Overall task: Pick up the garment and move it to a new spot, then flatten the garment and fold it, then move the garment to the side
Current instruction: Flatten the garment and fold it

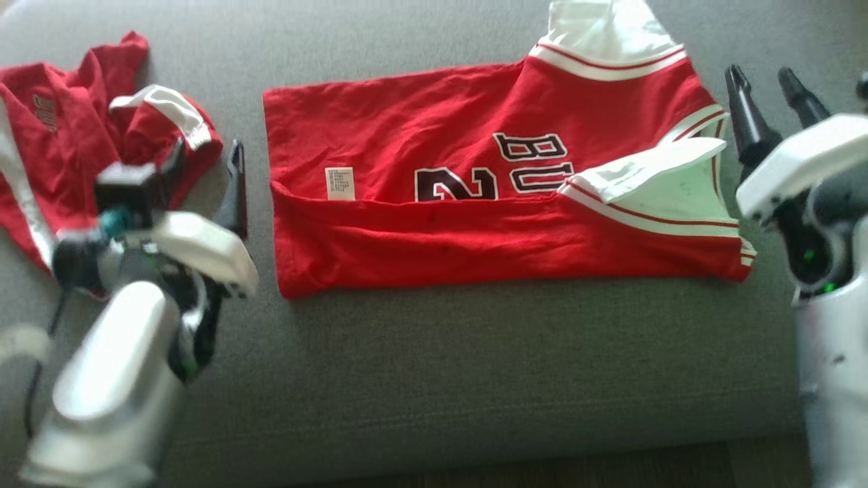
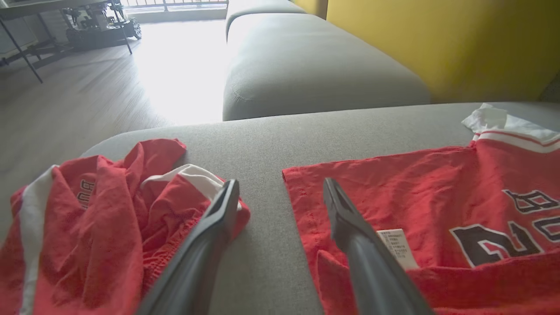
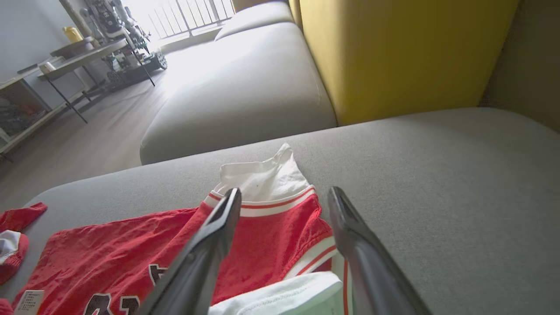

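Evidently the jersey [image 1: 434,135], mid-frame, looks light and limp; pinch it at the hem corners; left gripper [image 2: 280,189] and right gripper [image 3: 284,196] fingers stand wide, empty.

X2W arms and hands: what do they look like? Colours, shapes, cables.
Left hand and right hand each have two long, dark, tapered fingers on a glossy white housing. Forearms are smooth white shells. Green lights glow inside the right wrist; a thin black cable runs beside the left forearm.
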`<state>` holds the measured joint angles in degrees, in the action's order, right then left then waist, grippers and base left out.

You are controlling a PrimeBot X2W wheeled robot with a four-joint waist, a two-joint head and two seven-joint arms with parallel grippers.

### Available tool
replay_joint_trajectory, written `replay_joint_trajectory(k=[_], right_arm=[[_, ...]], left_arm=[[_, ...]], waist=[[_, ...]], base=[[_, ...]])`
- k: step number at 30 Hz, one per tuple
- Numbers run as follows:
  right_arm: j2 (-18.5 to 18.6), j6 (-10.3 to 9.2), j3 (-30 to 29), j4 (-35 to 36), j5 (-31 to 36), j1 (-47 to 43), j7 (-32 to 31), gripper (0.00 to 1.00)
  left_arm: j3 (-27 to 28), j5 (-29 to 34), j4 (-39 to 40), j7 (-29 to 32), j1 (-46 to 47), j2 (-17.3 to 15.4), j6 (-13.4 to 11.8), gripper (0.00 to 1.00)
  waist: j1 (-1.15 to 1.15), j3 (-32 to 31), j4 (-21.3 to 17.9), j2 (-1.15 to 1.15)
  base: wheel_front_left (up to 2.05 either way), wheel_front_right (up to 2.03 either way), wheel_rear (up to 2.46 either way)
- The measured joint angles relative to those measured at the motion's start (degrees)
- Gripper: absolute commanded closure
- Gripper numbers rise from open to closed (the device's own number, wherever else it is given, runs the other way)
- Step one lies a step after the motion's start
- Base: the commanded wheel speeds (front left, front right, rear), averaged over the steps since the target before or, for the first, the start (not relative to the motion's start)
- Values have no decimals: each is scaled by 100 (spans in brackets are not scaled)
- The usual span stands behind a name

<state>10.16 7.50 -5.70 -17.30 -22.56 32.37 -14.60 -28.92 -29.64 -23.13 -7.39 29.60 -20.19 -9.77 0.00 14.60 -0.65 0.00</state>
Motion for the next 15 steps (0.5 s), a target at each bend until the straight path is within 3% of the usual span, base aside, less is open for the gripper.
replay_joint_trajectory(k=[9,15], right_arm=[[-280,-1,160,1038,699,-1456,1224,0],[-514,0,205,1401,1045,-2291,1830,0]], left_arm=[[274,-155,468,-642,-1206,487,-592,0],[466,14,510,-683,-1912,903,-689,0]], waist=[[0,-482,-46,0],[0,-687,-146,0]], base=[[0,0,0],[0,0,0]])
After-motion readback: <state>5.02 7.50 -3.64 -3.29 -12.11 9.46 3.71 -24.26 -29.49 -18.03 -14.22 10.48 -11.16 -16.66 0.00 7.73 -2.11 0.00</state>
